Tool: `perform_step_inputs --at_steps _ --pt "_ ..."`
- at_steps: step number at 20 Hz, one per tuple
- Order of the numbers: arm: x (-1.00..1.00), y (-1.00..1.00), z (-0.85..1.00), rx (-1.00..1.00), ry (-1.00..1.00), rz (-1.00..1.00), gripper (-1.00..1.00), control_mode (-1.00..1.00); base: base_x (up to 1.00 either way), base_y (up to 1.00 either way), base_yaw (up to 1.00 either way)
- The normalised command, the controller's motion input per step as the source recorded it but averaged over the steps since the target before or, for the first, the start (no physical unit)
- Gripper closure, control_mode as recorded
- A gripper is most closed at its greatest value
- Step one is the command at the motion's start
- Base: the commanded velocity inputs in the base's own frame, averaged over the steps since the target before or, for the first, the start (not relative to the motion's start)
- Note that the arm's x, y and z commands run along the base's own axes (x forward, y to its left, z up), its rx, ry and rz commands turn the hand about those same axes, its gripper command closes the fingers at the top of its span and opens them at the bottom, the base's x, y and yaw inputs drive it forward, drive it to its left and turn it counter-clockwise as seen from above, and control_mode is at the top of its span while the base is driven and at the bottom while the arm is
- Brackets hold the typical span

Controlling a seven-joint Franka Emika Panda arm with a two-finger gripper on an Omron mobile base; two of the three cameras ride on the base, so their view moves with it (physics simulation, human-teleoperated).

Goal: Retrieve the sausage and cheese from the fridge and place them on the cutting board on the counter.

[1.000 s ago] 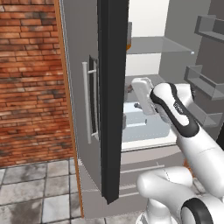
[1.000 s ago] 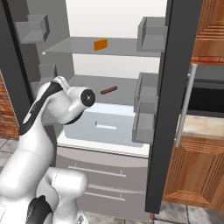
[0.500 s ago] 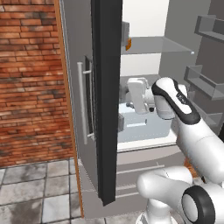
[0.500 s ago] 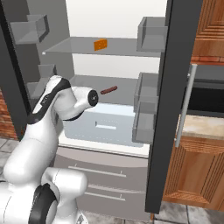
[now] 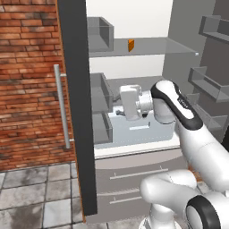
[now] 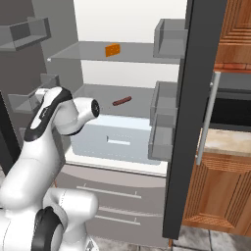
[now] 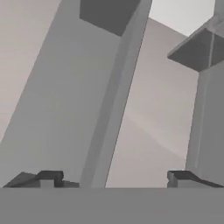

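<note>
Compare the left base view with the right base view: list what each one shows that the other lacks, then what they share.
Left base view alone: a red brick wall beside the fridge, and the robot's white hand reaching over the pale drawer.

Right base view alone: the sausage on the lower glass shelf, the beige counter over wooden cabinets, and a black appliance.

Both: the open fridge, the cheese on the upper shelf, the pale drawer.

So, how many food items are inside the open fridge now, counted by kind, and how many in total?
Bright-orange cheese wedge, on the upper glass shelf: 1
Dark reddish-brown sausage, on the shelf below, above the pale drawer: 1
Total: 2
</note>
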Motion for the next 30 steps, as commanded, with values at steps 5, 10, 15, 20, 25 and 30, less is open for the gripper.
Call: perform_step_inputs --at_steps 5,10,15,20,25,30 --pt "-0.39 0.45 0.06 -0.02 -0.10 -0.03 -1.00 -1.00 0.00 0.00 0.00" --pt "-0.19 -0.73 0.05 -0.16 0.06 -0.17 -1.00 -1.00 0.00 0.00 0.00" --pt "-0.01 -1.00 0.00 -0.43 0.00 -0.16 -1.00 -1.00 0.00 0.00 0.00" --pt "0.13 -0.44 -0.48 -0.46 -0.23 -0.01 -1.00 -1.00 0.00 0.00 0.00" --pt "0.03 -0.59 -0.35 -0.51 -0.12 -0.03 -1.00 -1.00 0.00 0.00 0.00" --pt "-0.17 -0.47 0.11 -0.50 -0.07 -0.01 -1.00 -1.00 0.00 0.00 0.00"
